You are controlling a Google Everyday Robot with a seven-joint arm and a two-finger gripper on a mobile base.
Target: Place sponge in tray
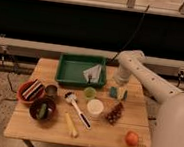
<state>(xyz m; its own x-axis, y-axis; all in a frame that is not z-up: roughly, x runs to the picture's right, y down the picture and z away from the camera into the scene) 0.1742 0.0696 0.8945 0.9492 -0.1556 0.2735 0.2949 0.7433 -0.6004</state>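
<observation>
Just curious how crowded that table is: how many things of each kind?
bowls: 2: red bowl, brown bowl
cups: 3: light-green cup, white cup, dark cup
fruit: 3: banana, grapes, orange
tray: 1
sponge: 1
utensil: 1
white paper in tray: 1
total: 12
Bowl contents uncounted. The gripper hovers open just above the sponge.

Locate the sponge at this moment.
In the camera view, the sponge lies right of centre on the table, right of the small green cup, just beneath the gripper.

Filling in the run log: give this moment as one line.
phase: pre-grasp | gripper: open, just over sponge | sponge: on table, right of tray | tray: no sponge yet
</observation>
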